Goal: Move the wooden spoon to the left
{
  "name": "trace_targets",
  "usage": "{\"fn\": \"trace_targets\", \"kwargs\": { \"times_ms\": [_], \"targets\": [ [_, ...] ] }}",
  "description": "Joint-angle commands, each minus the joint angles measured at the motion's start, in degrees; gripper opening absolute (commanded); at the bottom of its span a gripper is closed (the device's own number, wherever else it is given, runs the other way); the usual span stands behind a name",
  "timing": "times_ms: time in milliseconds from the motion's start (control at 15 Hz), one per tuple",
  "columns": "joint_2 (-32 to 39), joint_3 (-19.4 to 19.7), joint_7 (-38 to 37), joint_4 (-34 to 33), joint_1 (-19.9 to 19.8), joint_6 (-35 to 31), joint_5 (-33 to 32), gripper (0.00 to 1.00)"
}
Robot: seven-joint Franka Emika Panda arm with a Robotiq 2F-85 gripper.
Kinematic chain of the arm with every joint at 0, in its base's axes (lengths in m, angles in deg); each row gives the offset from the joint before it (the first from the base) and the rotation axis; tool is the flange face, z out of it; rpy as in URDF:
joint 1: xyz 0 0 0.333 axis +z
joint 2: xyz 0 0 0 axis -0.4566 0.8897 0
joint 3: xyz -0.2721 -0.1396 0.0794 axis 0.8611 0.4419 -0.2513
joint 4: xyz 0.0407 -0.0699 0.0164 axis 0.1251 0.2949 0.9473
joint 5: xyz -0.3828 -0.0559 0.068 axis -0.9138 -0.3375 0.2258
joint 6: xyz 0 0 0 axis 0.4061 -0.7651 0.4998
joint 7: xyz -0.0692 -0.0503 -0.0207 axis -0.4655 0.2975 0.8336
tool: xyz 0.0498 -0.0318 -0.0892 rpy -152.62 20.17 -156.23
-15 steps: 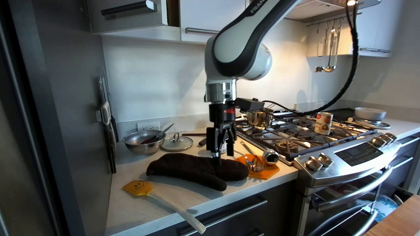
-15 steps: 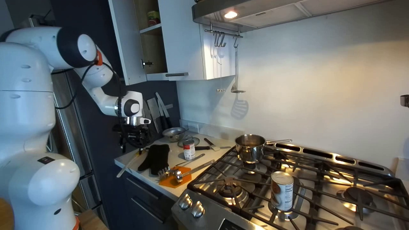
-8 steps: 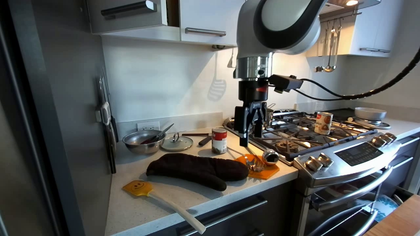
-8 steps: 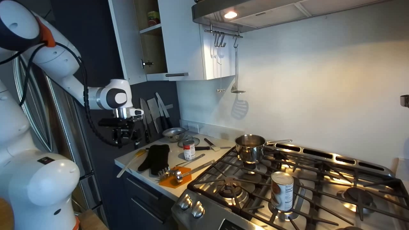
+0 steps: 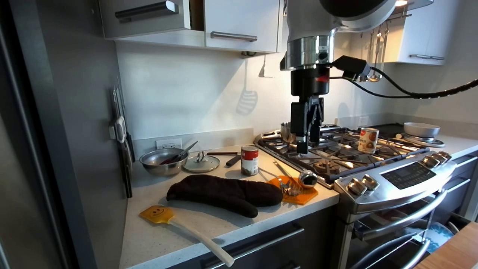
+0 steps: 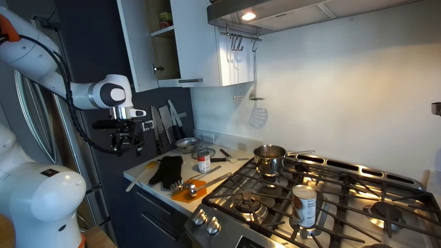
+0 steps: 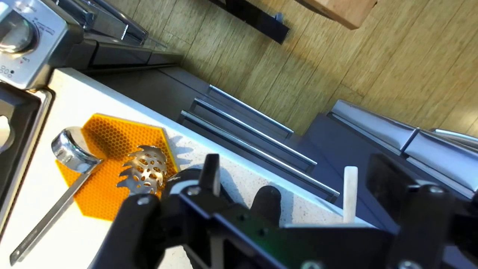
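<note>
The wooden spoon has a yellow-orange head with a smiling face and a pale handle (image 5: 198,234). It lies at the counter's front left in an exterior view, its handle end sticking out past the front edge. It also shows in another exterior view (image 6: 140,177). In the wrist view only the handle end (image 7: 350,194) shows; my gripper hides the rest. My gripper (image 5: 308,144) is open and empty, high above the counter. It also shows at the left in an exterior view (image 6: 129,150). In the wrist view its fingers (image 7: 298,177) stand wide apart, the handle far below between them.
A dark oven mitt (image 5: 220,192) lies behind the spoon. An orange mat (image 5: 302,194) with metal utensils, a red-and-white can (image 5: 249,160), a glass lid (image 5: 201,164) and a metal bowl (image 5: 162,164) share the counter. A stove (image 5: 328,164) with a pot stands alongside.
My gripper has risen and moved away from above the mitt, rightward in an exterior view and leftward in another. The can behind it is uncovered. The spoon has not moved.
</note>
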Motion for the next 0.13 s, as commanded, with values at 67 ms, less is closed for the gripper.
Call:
{"fn": "trace_targets", "kwargs": {
  "times_ms": [67],
  "targets": [
    [0.3,0.3,-0.1,-0.18,0.27,0.11,-0.14,1.0]
  ]
}}
